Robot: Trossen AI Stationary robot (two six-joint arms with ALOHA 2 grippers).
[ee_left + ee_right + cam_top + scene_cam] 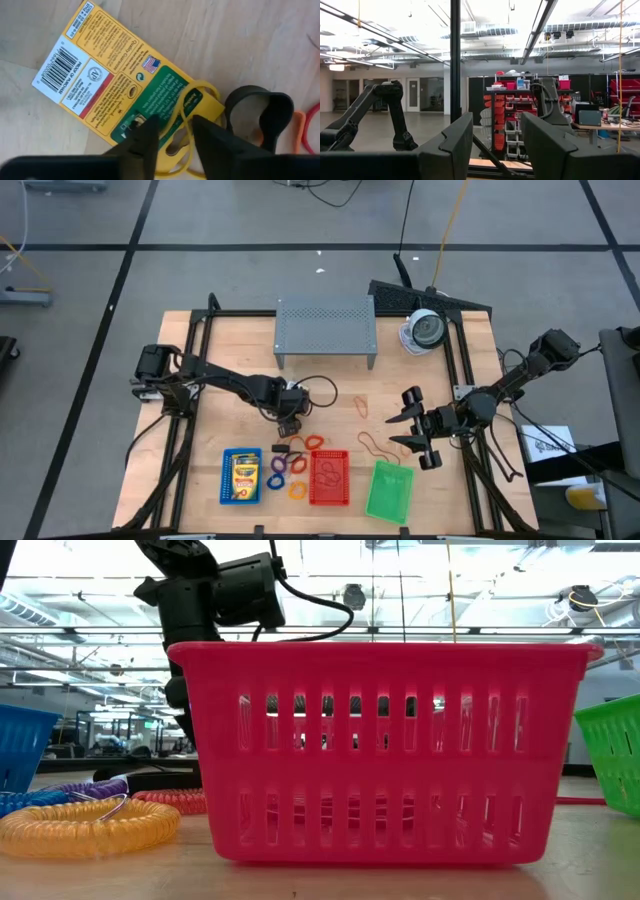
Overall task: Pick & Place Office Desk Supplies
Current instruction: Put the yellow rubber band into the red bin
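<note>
Wooden tabletop, left claw (172,132) narrowly parted over flat crayon box (120,85), long axis diagonal, right claw (497,145) part open.

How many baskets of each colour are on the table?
Blue basket: 1
Red basket: 1
Green basket: 1
Total: 3
</note>
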